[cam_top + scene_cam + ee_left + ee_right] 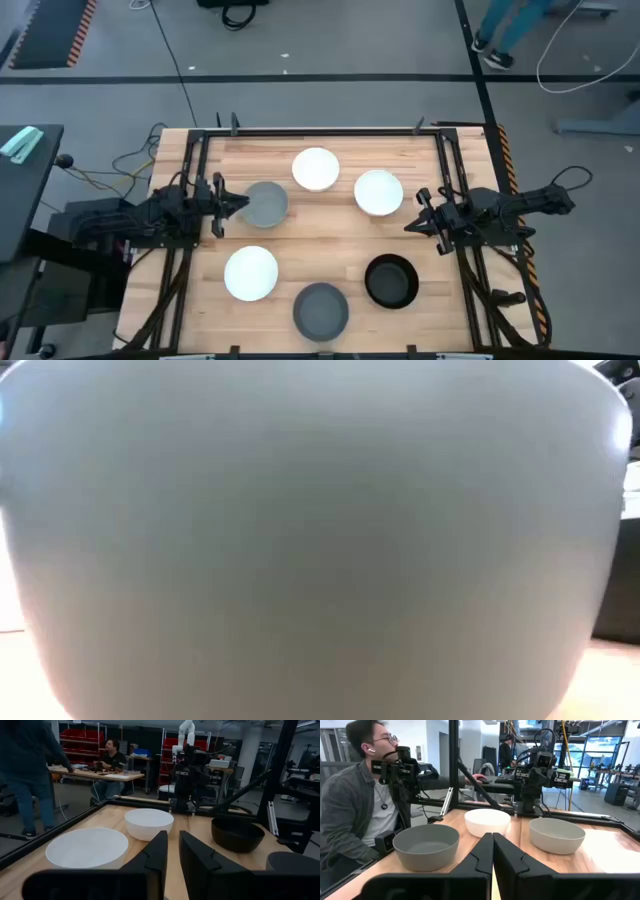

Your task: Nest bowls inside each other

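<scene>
Six bowls sit upright on the wooden table in the high view. Three are white (315, 168), (378, 192), (250, 272), two are grey (266, 204), (320, 310), and one is black (390, 280). My left gripper (238, 205) hovers at the left rim of the far grey bowl, open by a narrow gap (173, 857). My right gripper (412, 223) is shut (493, 852) and sits right of the middle, between the right-hand white bowl and the black bowl. The low view is filled by the near grey bowl's wall (320, 540).
A black frame (320, 131) runs along the table's far edge and sides. Bare wood (330, 240) lies in the table's middle. A person sits behind the table's near side (355, 805), and others stand in the room beyond the far edge (22, 775).
</scene>
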Controlling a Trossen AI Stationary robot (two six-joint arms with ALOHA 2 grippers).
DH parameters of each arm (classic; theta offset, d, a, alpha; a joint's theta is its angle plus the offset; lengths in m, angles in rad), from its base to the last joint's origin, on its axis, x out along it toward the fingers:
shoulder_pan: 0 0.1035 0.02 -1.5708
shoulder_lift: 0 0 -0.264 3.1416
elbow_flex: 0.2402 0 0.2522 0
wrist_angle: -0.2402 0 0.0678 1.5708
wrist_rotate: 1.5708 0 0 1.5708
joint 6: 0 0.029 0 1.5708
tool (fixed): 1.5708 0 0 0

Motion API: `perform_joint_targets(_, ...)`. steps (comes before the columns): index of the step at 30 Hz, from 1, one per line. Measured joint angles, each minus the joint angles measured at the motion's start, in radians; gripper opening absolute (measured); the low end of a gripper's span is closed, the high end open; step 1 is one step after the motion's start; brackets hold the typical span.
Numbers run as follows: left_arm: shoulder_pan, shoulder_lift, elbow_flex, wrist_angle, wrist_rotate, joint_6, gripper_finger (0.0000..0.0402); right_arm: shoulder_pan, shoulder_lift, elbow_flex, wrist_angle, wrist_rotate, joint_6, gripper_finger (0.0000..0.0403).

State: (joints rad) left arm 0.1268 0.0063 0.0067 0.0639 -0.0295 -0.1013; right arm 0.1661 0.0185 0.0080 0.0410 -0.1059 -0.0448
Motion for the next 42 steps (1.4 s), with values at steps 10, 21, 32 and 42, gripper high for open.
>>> perform_joint_targets(10, 0.000, 0.000, 0.000, 0.000, 0.000, 0.000, 0.0059, 0.000, 0.000, 0.000, 0.000, 0.000, 0.000, 0.0018)
perform_joint_targets(21, 0.000, 0.000, 0.000, 0.000, 0.000, 0.000, 0.0058, 0.000, 0.000, 0.000, 0.000, 0.000, 0.000, 0.0018)
perform_joint_targets(32, 0.000, 0.000, 0.000, 0.000, 0.000, 0.000, 0.0055, 0.000, 0.000, 0.000, 0.000, 0.000, 0.000, 0.0018)
perform_joint_targets(42, 0.000, 0.000, 0.000, 0.000, 0.000, 0.000, 0.0060, 0.000, 0.000, 0.000, 0.000, 0.000, 0.000, 0.0018)
